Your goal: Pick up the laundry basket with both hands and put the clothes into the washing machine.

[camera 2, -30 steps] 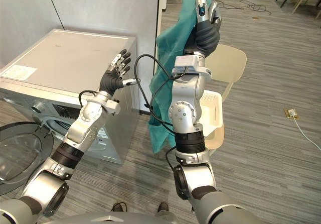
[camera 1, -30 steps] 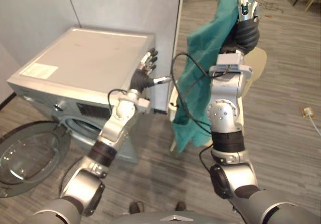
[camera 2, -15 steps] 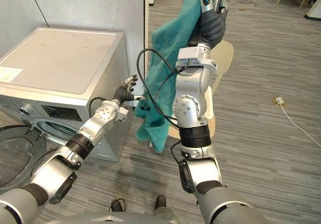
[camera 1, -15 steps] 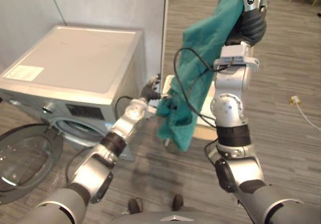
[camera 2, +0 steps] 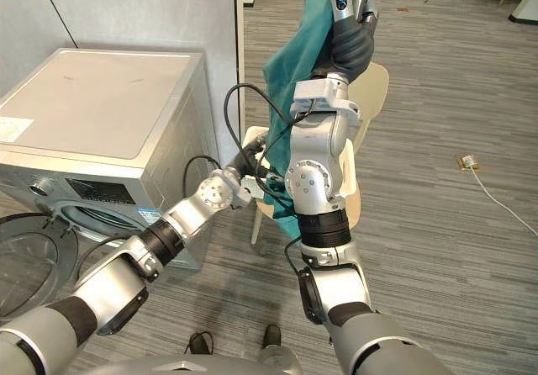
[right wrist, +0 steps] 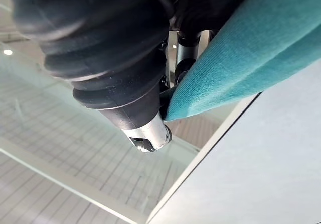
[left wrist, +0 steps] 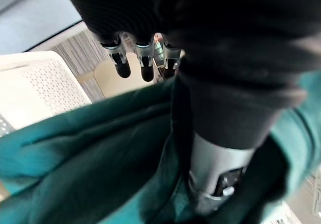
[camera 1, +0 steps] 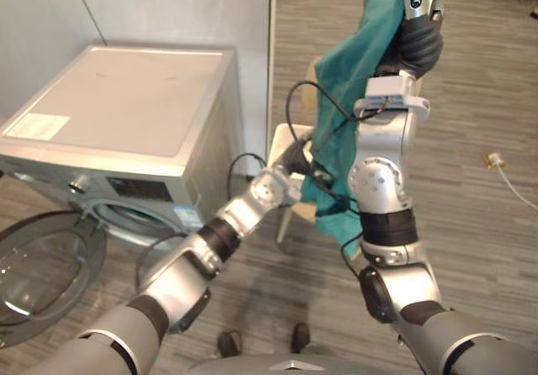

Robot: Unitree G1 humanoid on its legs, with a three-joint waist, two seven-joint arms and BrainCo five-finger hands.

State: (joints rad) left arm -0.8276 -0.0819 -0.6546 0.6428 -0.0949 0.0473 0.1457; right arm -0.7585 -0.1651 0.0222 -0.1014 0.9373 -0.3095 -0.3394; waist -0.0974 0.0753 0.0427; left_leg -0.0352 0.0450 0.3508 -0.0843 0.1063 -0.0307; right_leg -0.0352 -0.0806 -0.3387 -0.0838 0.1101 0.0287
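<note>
So the right robot hand (camera 2: 349,43) is way up high, fingers clamped on the top of a teal cloth garment (camera 1: 343,79). The garment hangs down in front of a beige chair (camera 2: 375,86). The left robot hand (left wrist: 144,58) is stretched out at the lower end of the garment. Its fingers look straight and not closed on anything, and the fabric is bunched up against the thumb. A white perforated plastic laundry basket (left wrist: 45,83) sits on the chair seat, just beside that hand. The grey front-loading washing machine (camera 1: 126,106) stands off to the left on the wooden floor (camera 2: 437,224), with its round door (camera 1: 42,274) swung open.
</note>
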